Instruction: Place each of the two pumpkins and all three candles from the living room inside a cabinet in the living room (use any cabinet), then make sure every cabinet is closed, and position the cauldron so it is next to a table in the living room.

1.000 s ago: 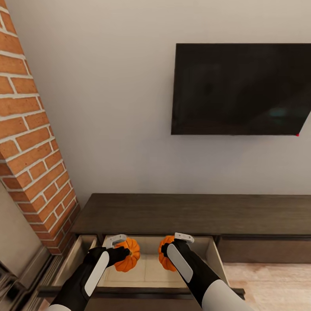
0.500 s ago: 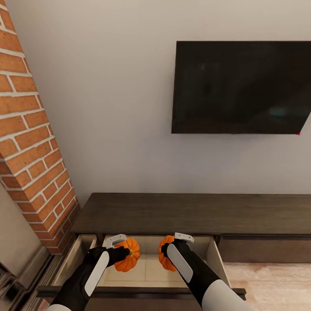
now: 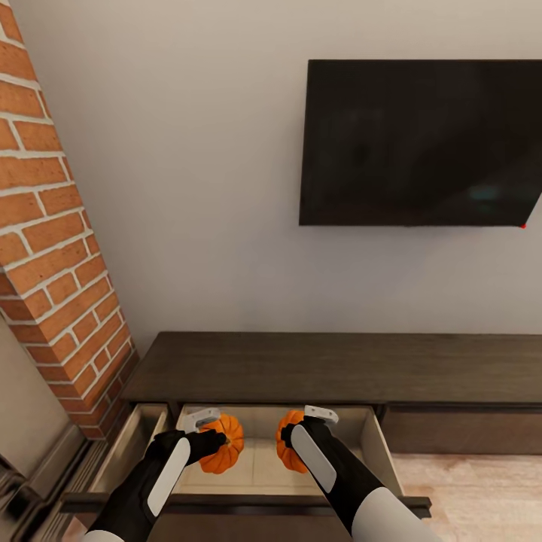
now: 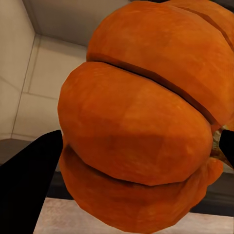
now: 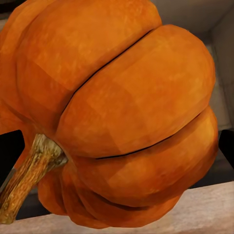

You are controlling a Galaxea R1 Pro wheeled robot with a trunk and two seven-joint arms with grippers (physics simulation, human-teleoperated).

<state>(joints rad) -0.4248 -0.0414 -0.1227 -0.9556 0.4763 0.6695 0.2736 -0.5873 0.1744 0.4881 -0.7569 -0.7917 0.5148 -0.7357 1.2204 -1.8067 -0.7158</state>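
Your left gripper [image 3: 213, 437] and right gripper [image 3: 295, 433] each clamp a pumpkin [image 3: 223, 444] over the open cabinet [image 3: 301, 369] at lower centre, fingertips seemingly hidden.

Probably home living room: wall TV [image 3: 420, 143], brick chimney [image 3: 53, 248], low cabinet [image 3: 331, 369].

2 pumpkins [image 3: 223, 444] [image 3: 287, 441], 2 claws [image 3: 213, 431] [image 3: 295, 429], 1 open cabinet [image 3: 331, 369], 1 wall-mounted screen [image 3: 421, 143].

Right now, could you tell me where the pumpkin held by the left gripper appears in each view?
Head view: the left pumpkin sits low, left of centre, over the open drawer, in the left gripper.
Left wrist view: it dominates the picture, close up.
Right wrist view: that close-up fruit is the other pumpkin.
Shared landmark: the drawer's pale beige interior.
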